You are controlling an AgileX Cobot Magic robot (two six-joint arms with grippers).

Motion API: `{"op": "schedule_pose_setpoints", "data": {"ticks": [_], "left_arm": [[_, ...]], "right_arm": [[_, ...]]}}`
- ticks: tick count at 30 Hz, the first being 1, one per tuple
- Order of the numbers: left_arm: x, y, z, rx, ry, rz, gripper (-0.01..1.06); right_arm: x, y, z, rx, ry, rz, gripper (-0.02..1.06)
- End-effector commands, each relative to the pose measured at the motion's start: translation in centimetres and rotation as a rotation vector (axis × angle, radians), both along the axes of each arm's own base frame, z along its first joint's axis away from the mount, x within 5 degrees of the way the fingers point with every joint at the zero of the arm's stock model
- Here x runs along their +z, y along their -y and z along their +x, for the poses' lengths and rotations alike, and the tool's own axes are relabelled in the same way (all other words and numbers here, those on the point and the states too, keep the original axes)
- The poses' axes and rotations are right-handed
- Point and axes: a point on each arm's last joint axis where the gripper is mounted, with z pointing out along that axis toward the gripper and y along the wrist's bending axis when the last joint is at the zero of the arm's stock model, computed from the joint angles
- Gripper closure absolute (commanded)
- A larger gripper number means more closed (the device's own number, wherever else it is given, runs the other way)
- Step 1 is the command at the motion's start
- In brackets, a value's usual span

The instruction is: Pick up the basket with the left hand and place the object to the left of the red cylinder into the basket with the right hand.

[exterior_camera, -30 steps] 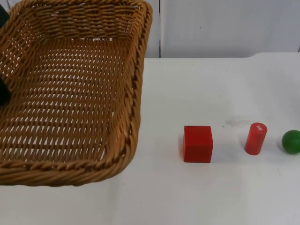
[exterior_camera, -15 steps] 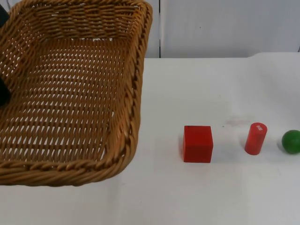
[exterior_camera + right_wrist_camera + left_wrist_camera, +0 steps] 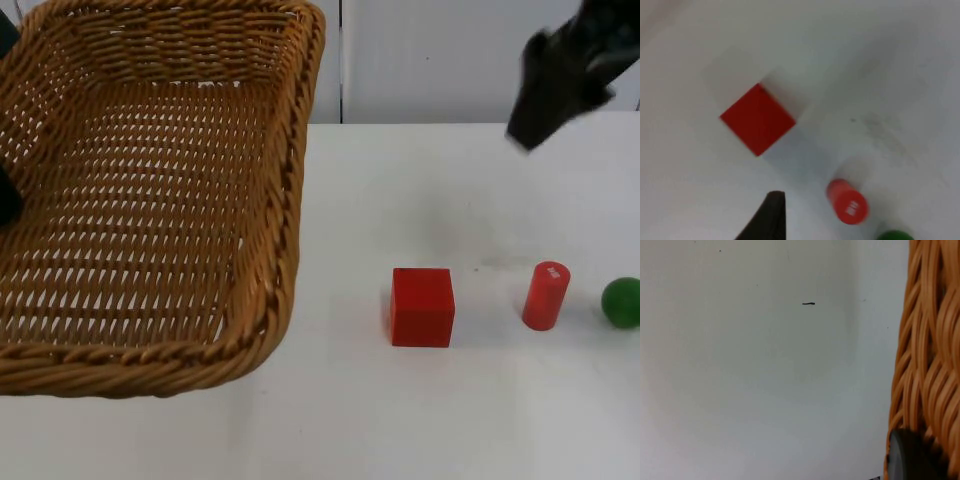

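Overhead, the wicker basket (image 3: pixel 150 190) is held up at the left, tilted with its mouth open toward the table, presumably so something can be dropped in; the red cube (image 3: pixel 422 307) sits on the white table (image 3: pixel 400 420) just left of the red cylinder (image 3: pixel 545 295), with a green ball (image 3: pixel 621 302) beyond it. The right gripper (image 3: pixel 560 75) hangs above and behind the cylinder, blurred, so I cannot tell how its fingers stand. Along the left wrist, the left gripper (image 3: pixel 912 457) looks clamped on the basket's woven rim, a black fingertip pressed against it. Along the right wrist, the cube lies apart from the cylinder, free to be grasped.
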Motion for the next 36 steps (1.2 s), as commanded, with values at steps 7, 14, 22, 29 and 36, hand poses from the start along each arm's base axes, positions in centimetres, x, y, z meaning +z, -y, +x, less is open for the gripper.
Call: {"op": "schedule_pose_setpoints", "data": {"ticks": [7, 14, 22, 29, 36], "left_arm": [[0.5, 0.4, -0.2, 0.004, 0.012, -0.033, 1.05], [0.5, 0.4, -0.2, 0.010, 0.009, -0.034, 1.05], [0.5, 0.4, -0.2, 0.012, 0.008, -0.034, 1.05], [0.5, 0.4, -0.2, 0.012, 0.008, -0.034, 1.05], [0.5, 0.4, -0.2, 0.012, 0.008, -0.034, 1.05]], "right_arm": [[-4.9, -4.8, 0.1, 0.276, -0.002, -0.076, 0.00], [-7.1, -5.6, 0.3, 0.339, -0.032, -0.085, 0.00], [-8.9, -5.9, 0.7, 0.356, -0.059, -0.096, 0.00], [-11.7, -7.0, 0.7, 0.391, -0.075, -0.111, 0.00], [-15.5, -9.1, 0.1, 0.464, -0.086, -0.137, 0.00]]}}
